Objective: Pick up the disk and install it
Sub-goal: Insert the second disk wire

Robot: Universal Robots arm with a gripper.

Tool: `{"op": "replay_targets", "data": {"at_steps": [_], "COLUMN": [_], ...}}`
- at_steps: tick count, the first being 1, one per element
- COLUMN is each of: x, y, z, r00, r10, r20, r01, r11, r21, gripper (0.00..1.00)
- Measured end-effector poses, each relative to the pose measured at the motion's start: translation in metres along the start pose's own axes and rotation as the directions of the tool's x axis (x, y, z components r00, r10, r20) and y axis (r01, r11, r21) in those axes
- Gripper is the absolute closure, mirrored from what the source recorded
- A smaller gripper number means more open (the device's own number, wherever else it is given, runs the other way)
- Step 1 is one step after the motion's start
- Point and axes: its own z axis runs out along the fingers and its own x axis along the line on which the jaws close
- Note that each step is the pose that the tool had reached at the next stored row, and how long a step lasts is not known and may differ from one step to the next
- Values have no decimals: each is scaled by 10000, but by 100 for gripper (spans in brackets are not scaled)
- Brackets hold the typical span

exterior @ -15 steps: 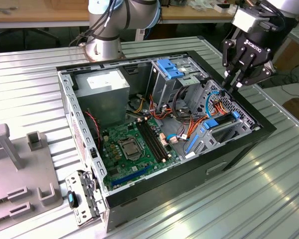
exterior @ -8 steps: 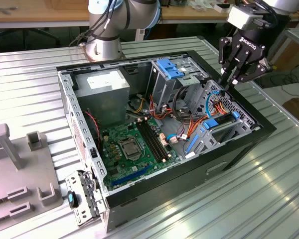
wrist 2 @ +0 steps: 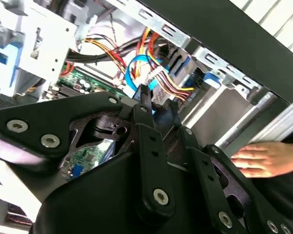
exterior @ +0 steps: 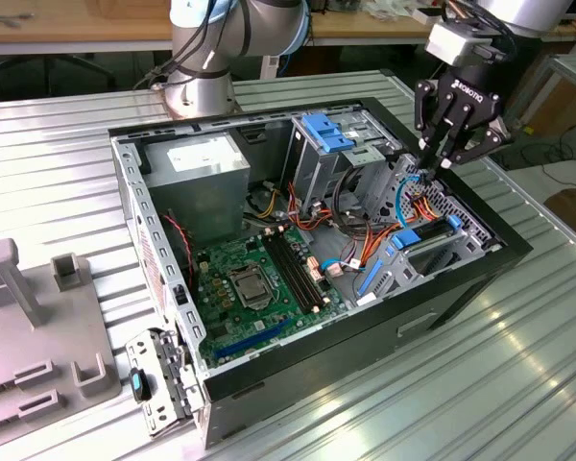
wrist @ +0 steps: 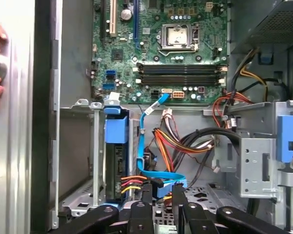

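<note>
Gripper (exterior: 440, 158) (black, fingers nearly pressed together, holding nothing) hangs above the open case (exterior: 480, 264), at its corner on the exterior view's right, fingertips (wrist: 146, 192) just over a blue cable (wrist: 158, 175) and coloured wires (wrist: 173, 141). The disk (exterior: 424, 237), in its blue carrier, sits seated in the lower bay just below the gripper, wires plugged into its end. Motherboard (wrist: 171, 48) lies beyond. A hand (wrist 2: 261, 158) is at the table beside the case.

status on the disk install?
Gripper low among the cables by the drive bay. Disk seated in bay, blue carrier showing. Hand at the table beside the case.
</note>
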Motion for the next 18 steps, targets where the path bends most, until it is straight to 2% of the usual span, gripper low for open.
{"op": "replay_targets", "data": {"at_steps": [1,2,3,4,6,9,10,12,18], "x": [0,0,0,0,-2,-7,-9,-11,-28], "y": [0,0,0,0,1,2,2,4,-1], "z": [0,3,5,7,28,64,74,103,217], "r00": [9999,9983,9969,9960,9948,9934,9926,9902,9881], "r10": [5,19,26,29,35,37,40,46,50], "r20": [-142,-574,-784,-891,-1020,-1146,-1215,-1397,-1539], "r01": [-5,-20,-27,-30,-36,-39,-42,-49,-53], "r11": [10000,10000,10000,10000,10000,10000,10000,10000,10000], "r21": [-2,-8,-11,-13,-14,-16,-16,-18,-20], "gripper": [70,70,70,70,70,70,70,70,70]}}
